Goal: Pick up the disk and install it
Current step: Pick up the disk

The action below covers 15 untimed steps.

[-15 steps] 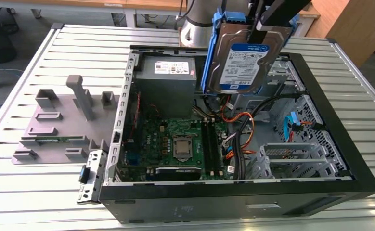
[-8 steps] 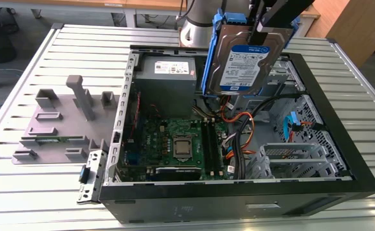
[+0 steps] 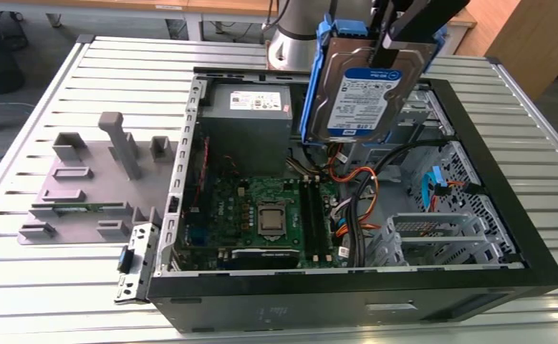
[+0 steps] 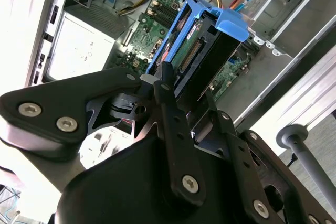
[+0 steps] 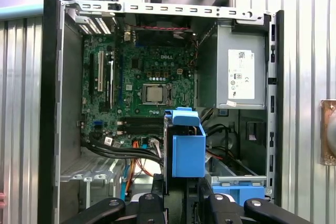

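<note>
The disk (image 3: 367,89), a silver hard drive with a white-and-blue label in a blue plastic carrier, hangs upright and slightly tilted above the open computer case (image 3: 355,283). My gripper (image 3: 386,49) is shut on it from above, one black finger lying across the labelled face. In the second wrist view the disk (image 4: 207,40) sits edge-on between the black fingers (image 4: 166,85), its connector side facing the camera. In the first wrist view the blue carrier (image 5: 187,148) hovers over the case's cable area, beside the power supply.
Inside the case lie the motherboard (image 3: 259,215), the grey power-supply box (image 3: 248,107), orange and black cables (image 3: 360,201) and a metal drive cage (image 3: 441,229). A grey plastic fixture (image 3: 97,179) stands on the slatted metal table (image 3: 30,287) at the exterior view's left.
</note>
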Motion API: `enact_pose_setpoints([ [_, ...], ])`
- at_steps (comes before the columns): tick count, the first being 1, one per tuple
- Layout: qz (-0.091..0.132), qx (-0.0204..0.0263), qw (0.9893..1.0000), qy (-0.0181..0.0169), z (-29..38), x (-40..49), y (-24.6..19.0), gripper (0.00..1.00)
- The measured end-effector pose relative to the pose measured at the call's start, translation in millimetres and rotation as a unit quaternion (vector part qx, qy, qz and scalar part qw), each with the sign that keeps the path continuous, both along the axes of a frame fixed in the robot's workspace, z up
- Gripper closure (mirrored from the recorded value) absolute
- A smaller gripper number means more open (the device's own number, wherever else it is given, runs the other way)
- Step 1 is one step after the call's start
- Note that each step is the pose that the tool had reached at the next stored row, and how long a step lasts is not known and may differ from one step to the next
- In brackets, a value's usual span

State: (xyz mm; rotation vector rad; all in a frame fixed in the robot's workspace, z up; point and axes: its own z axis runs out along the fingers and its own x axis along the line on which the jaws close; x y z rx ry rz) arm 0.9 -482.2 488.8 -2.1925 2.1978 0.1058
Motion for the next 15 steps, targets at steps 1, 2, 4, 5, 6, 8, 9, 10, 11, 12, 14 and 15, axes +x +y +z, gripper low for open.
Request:
enact_pose_setpoints([
  [1, 0.000, 0.0000, 1.0000, 0.0000, 0.0, 0.0, -0.7, 0.65],
  [2, 0.000, 0.0000, 1.0000, 0.0000, 0.0, 0.0, -1.5, 0.65],
  [4, 0.000, 0.0000, 1.0000, 0.0000, 0.0, 0.0, -3.4, 0.65],
  [5, 0.000, 0.0000, 1.0000, 0.0000, 0.0, 0.0, -4.4, 0.65],
  [6, 0.000, 0.0000, 1.0000, 0.0000, 0.0, 0.0, -5.5, 0.65],
  [8, 0.000, 0.0000, 1.0000, 0.0000, 0.0, 0.0, -8.0, 0.65],
  [9, 0.000, 0.0001, 1.0000, 0.0000, -0.1, 0.0, -9.3, 0.65],
  [10, 0.000, 0.0001, 1.0000, 0.0000, -0.1, 0.0, -10.8, 0.65],
  [11, 0.000, 0.0000, 1.0000, 0.0000, 0.0, 0.0, -12.1, 0.65],
  [12, 0.000, 0.0000, 1.0000, 0.0000, 0.0, 0.0, -13.5, 0.65],
  [14, 0.000, 0.0000, 1.0000, 0.0000, 0.0, 0.0, -20.0, 0.65],
  [15, 0.000, 0.0000, 1.0000, 0.0000, -0.1, 0.0, -21.4, 0.65],
])
